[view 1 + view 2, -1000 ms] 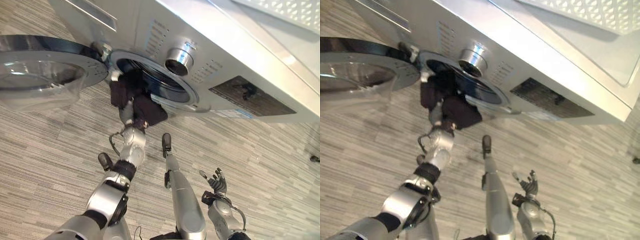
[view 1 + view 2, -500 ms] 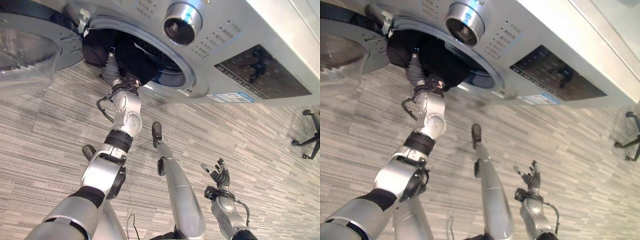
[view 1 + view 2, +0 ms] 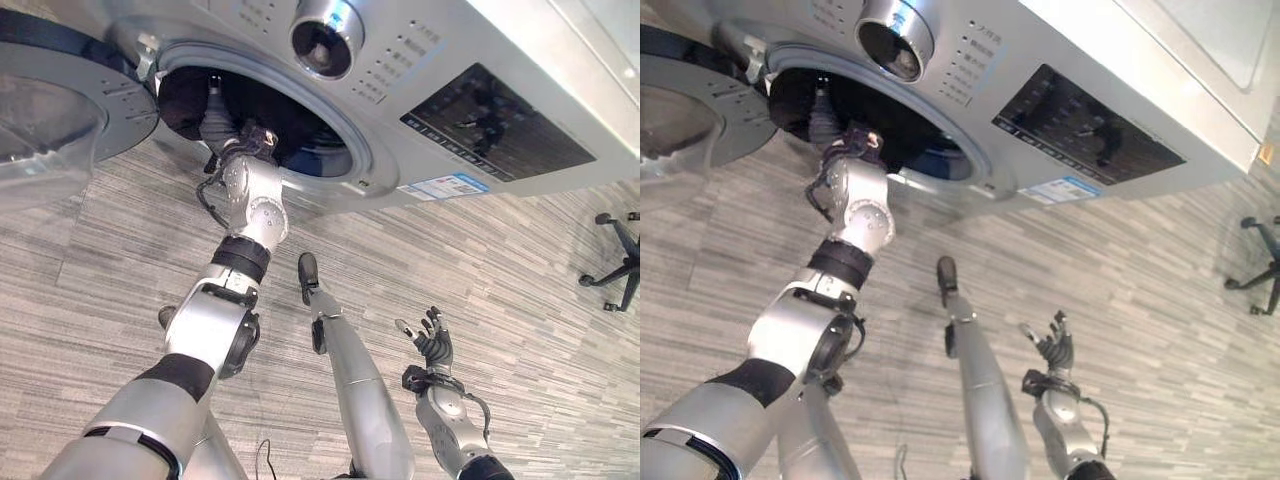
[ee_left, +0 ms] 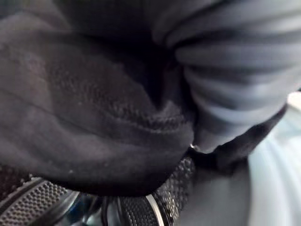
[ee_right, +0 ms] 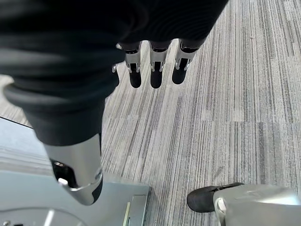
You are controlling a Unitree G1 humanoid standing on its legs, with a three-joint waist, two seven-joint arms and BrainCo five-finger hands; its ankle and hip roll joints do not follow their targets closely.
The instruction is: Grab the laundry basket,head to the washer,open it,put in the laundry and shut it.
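Observation:
The silver washer (image 3: pixel 500 50) stands with its round door (image 3: pixel 60 110) swung wide to the left. My left arm reaches into the drum opening (image 3: pixel 310 150). The left hand (image 3: pixel 214 112) is inside up to the wrist, wrapped in dark laundry (image 3: pixel 180 95). In the left wrist view the hand's grey thumb shows against dark cloth (image 4: pixel 94 117), over the drum's dimpled metal wall (image 4: pixel 37 207); the fingers are hidden. My right hand (image 3: pixel 432 345) hangs low at the right over the floor, fingers (image 5: pixel 150 66) straight and spread, holding nothing.
A large round knob (image 3: pixel 322 35) and a dark control panel (image 3: pixel 500 120) sit on the washer's front above the opening. An office chair's wheeled base (image 3: pixel 615 255) stands on the striped carpet at the far right.
The camera has moved closer to the washer. My left arm has pushed the dark laundry from the opening's lower lip deeper into the drum. The right hand has stayed where it was.

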